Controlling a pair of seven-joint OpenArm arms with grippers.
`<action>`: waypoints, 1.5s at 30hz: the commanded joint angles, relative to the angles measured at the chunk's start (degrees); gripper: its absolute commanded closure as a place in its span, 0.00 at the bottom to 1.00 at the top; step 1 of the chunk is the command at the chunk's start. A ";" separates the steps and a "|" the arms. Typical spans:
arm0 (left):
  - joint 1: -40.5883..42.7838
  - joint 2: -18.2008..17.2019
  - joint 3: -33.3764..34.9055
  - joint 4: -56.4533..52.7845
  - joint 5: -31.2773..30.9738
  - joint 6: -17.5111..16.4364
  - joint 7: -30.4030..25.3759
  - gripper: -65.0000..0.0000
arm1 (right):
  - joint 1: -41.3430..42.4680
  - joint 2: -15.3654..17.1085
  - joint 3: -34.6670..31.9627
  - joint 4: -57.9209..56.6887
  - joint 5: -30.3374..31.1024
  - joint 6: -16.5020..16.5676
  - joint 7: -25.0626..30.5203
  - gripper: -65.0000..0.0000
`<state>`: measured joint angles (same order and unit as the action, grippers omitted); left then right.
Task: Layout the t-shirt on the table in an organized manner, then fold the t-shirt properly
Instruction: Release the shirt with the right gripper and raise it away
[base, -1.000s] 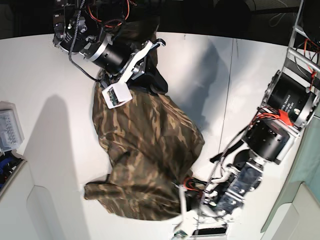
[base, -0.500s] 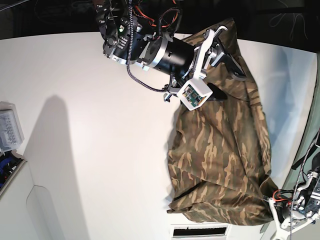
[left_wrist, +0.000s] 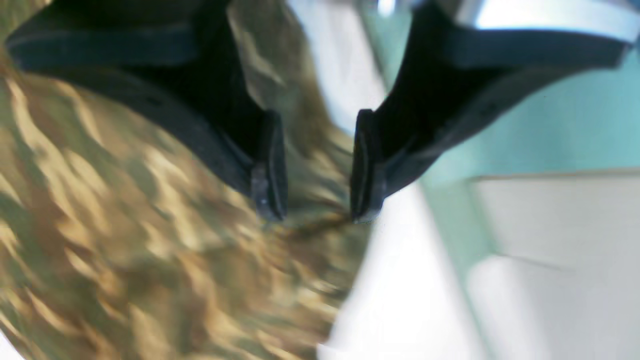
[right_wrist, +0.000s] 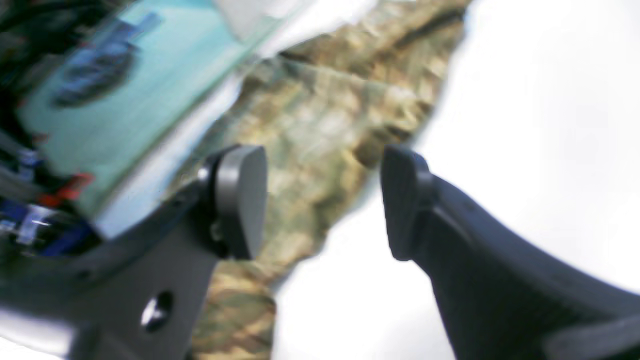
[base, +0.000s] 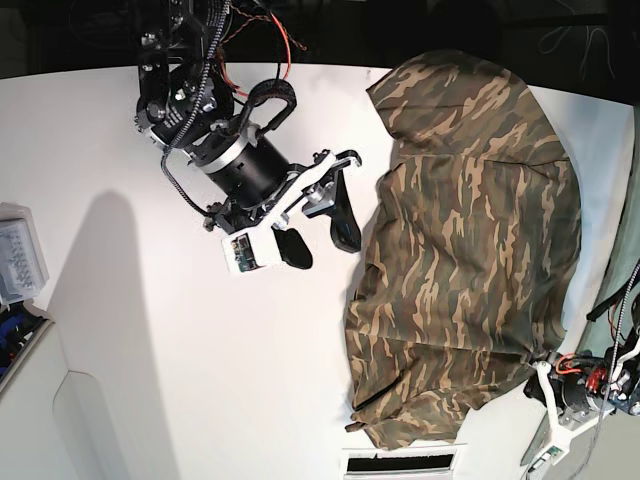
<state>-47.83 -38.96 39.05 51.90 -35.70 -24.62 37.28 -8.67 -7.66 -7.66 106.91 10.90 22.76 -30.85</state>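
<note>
The camouflage t-shirt (base: 470, 230) lies spread on the right part of the white table (base: 250, 380), with folds along its left edge and lower hem. My right gripper (base: 322, 238) hovers just left of the shirt, open and empty. In the right wrist view its fingers (right_wrist: 240, 200) stand wide apart, and the t-shirt (right_wrist: 320, 130) lies beyond them. My left gripper (base: 545, 385) is at the shirt's lower right corner. In the left wrist view the left gripper (left_wrist: 317, 200) is open, its pads (left_wrist: 270, 165) parted over the blurred t-shirt (left_wrist: 150, 240) near the cloth's edge.
A pale grey box (base: 20, 250) sits at the left edge, above a white panel (base: 100, 430). A dark slot (base: 400, 462) is cut in the table's front edge below the shirt. A teal surface (base: 625, 300) borders the right side.
The shirt was swung to the right and now lies spread out. Both grippers have opened and let it go. The right arm has drawn back to the left, off the cloth.
</note>
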 joint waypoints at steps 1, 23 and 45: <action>-0.46 -0.66 -0.50 0.96 -1.20 -1.33 -0.61 0.62 | 2.08 -0.63 -0.20 -1.11 -0.20 -0.76 1.49 0.45; 14.99 18.99 -1.73 7.39 6.12 3.37 -2.25 0.42 | 8.57 4.83 -0.17 -18.08 -3.63 -2.03 -6.25 0.45; 20.46 20.81 -1.73 7.52 17.11 6.51 -4.76 1.00 | 5.60 9.25 0.39 -15.93 -3.39 -2.03 -5.62 0.45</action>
<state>-25.74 -18.09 37.74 58.52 -18.31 -17.65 32.40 -3.66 1.74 -7.40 89.89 6.81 20.34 -37.71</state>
